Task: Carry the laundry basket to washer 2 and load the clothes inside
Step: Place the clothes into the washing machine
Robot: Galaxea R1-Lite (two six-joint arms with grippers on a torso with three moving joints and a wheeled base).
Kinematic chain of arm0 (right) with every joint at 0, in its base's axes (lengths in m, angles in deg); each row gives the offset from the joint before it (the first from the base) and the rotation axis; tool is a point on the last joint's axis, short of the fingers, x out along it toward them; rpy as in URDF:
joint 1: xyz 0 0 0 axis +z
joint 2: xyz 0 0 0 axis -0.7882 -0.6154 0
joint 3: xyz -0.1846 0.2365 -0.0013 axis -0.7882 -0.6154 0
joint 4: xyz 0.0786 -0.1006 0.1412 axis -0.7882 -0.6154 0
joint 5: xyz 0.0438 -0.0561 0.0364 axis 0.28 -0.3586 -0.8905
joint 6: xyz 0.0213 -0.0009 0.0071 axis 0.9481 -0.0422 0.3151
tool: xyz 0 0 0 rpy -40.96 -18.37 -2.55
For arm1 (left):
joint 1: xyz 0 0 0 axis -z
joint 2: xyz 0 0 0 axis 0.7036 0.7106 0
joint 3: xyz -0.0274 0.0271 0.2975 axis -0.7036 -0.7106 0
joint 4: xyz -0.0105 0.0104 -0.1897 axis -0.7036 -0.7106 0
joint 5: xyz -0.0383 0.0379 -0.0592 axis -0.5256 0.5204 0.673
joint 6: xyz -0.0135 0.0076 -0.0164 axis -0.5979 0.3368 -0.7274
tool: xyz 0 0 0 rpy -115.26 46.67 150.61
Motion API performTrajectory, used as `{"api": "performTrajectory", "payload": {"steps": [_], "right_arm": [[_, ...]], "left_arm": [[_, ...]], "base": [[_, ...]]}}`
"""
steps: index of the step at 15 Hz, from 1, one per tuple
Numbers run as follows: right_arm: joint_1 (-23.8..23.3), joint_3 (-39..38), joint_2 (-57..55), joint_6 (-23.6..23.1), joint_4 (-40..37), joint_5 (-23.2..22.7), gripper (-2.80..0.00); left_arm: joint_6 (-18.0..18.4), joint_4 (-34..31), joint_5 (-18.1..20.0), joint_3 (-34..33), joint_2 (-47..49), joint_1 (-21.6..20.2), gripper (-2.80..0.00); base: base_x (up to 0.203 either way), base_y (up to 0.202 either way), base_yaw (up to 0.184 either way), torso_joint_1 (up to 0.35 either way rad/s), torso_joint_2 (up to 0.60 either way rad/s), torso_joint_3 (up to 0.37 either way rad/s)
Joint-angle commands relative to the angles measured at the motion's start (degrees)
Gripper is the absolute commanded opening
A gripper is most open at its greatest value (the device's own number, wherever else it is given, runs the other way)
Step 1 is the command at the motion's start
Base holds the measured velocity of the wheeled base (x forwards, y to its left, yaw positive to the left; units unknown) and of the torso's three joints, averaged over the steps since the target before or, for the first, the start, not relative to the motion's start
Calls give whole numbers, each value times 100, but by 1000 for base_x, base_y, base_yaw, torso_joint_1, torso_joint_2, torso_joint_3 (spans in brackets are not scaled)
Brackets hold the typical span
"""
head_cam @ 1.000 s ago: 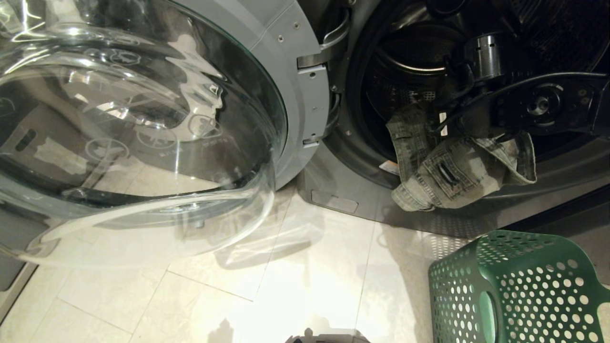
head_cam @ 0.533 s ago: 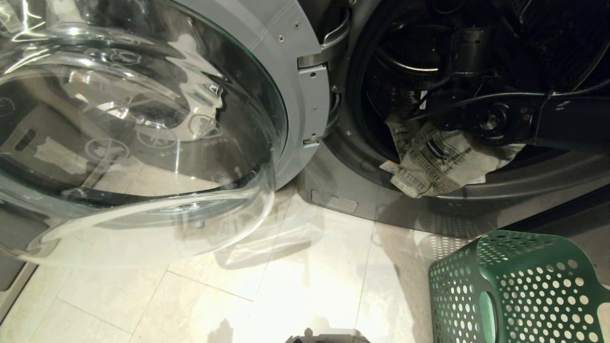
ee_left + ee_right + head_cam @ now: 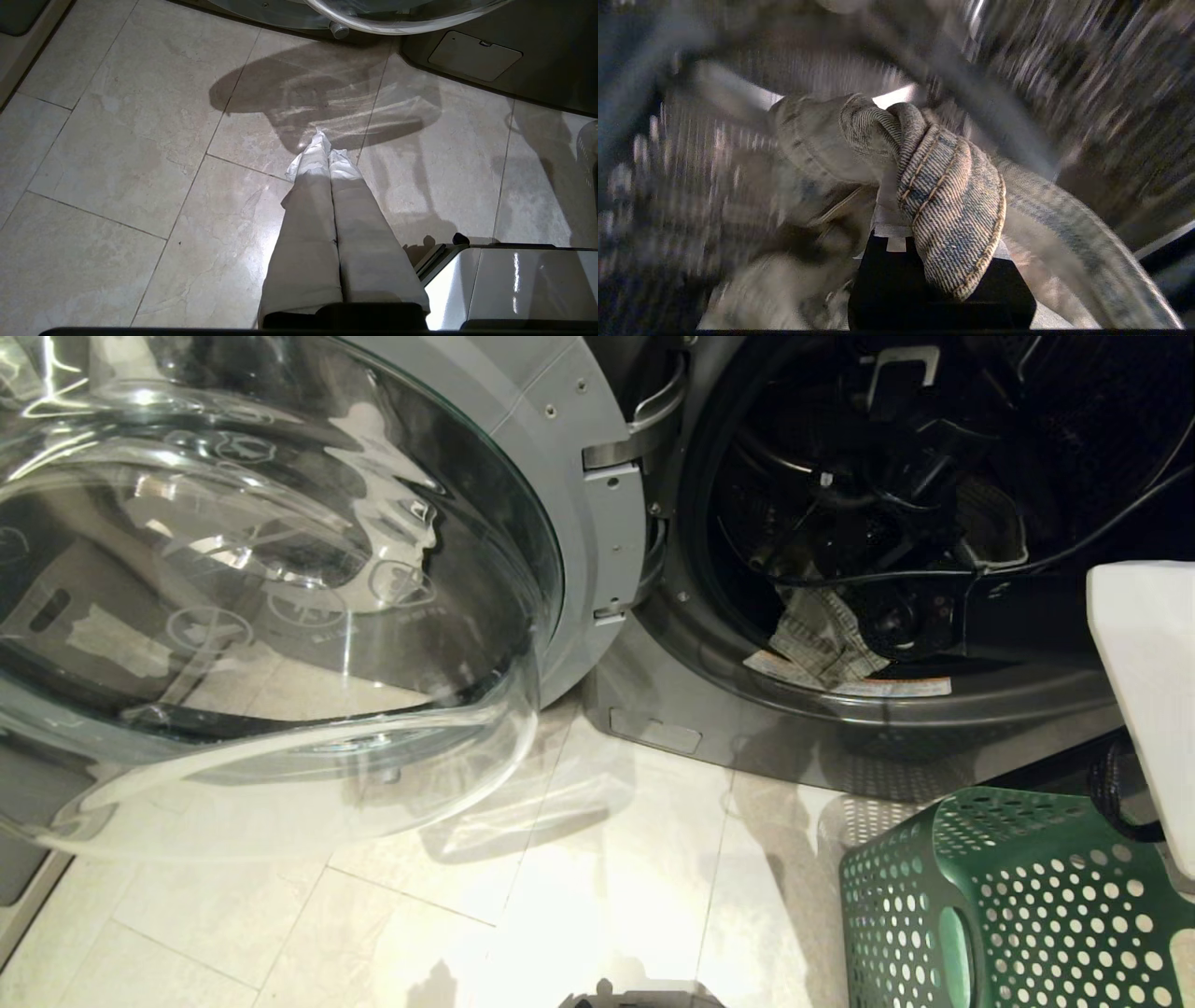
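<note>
Clothes (image 3: 826,639) now mostly inside the drum of washer 2 (image 3: 709,709); a sec ago they hung out over the door sill, w/ a big fold draped down the front panel. Now only a small pale patch shows at the lower lip of the opening, beside a white sticker (image 3: 892,688) on the rim. Right arm has gone deeper into the drum, its white upper link now at the head view's right edge. Right gripper (image 3: 896,219) clenched on a denim-like fold of the clothes, seen in wrist view; bkgd there is blurred. Glass door (image 3: 271,588) stands wide open at left. Laundry basket (image 3: 1008,896) on the tile floor (image 3: 579,896) in front of the washer, lower right, upright; contents can't be seen. Left gripper (image 3: 324,149) closed, empty, pointing at floor, unmoved.
</note>
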Motion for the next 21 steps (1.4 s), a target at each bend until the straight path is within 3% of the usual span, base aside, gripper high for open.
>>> {"api": "performTrajectory", "payload": {"steps": [1,9,14,19,21], "right_arm": [[-44,12,-83,-567,904,-214,-280],[-126,5,-158,-811,2047,-424,-280],[-119,4,-216,-830,2230,-758,-280],[-132,13,-652,-741,2219,-706,-280],[-143,14,-707,-667,2098,-475,-280]], "left_arm": [[-2,-1,-2,0,-1,0,-280],[-2,-1,-2,0,-1,0,-280],[-2,-1,-2,0,-1,0,-280],[-2,-1,-2,0,-1,0,-280],[-2,-1,-2,0,-1,0,-280]], "base": [[0,0,0,0,0,0],[0,0,0,0,0,0],[0,0,0,0,0,0],[0,0,0,0,0,0],[0,0,0,0,0,0]]}}
